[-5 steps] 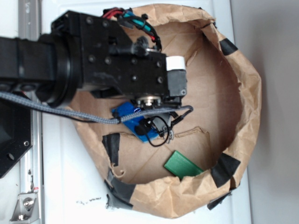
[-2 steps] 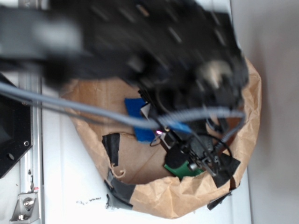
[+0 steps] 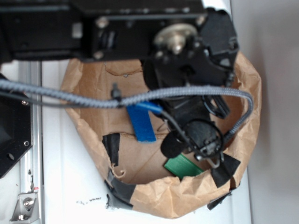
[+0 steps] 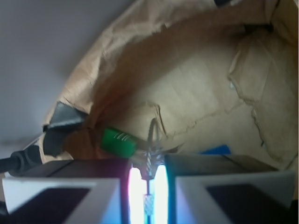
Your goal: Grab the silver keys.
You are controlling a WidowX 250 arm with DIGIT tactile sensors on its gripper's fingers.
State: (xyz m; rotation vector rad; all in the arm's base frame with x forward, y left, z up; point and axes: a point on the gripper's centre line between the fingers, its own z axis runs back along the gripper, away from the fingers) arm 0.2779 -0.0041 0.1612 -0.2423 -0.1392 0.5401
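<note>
Gripper clamped on the silver keys inside the paper-walled bin.

In the wrist view the gripper (image 4: pixel 148 186) has its jaws drawn narrow, pinching the silver keys (image 4: pixel 152 151), whose ring loops up just above the fingers (image 4: pixel 196 186). The green block (image 4: pixel 119 141) lies just left of the keys, a corner of the blue block (image 4: pixel 217 150) to their right. Crumpled brown paper wall (image 4: pixel 187 79) rises beyond, patched with black tape (image 3: pixel 111 147).
</note>
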